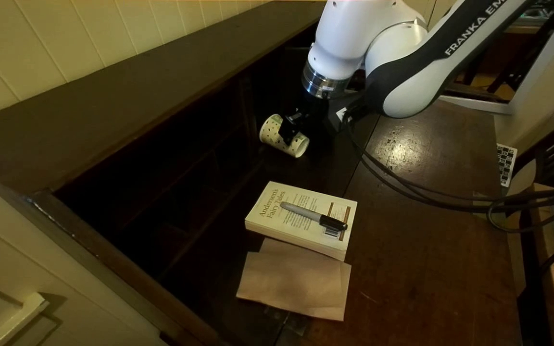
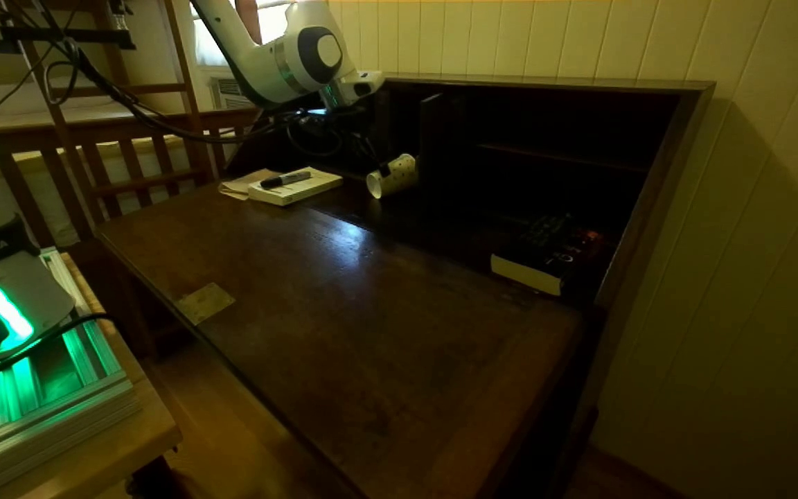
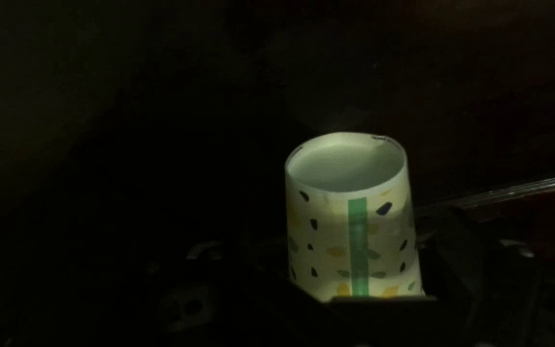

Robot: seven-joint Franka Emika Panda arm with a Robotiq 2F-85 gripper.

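Cream paper cup (image 1: 271, 131), patterned, at the open black gripper (image 1: 287, 133)

Fingers (image 1: 286, 131) are open at the cup's side; cup tilts near the back edge of the desk (image 2: 316, 312), close to the cubbyhole divider (image 2: 431, 138); in an exterior view, white book (image 2: 309, 186), "Andersen's Fairy Tales", lies toward the desk's far end, grey marker (image 1: 306, 213) on its cover; brown paper (image 1: 291, 283) just beside it; black book (image 2: 555, 255) at the back corner of the opposite end.

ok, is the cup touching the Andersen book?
Apart. Both exterior views show a dark strip of desk between the cup and the Andersen book.
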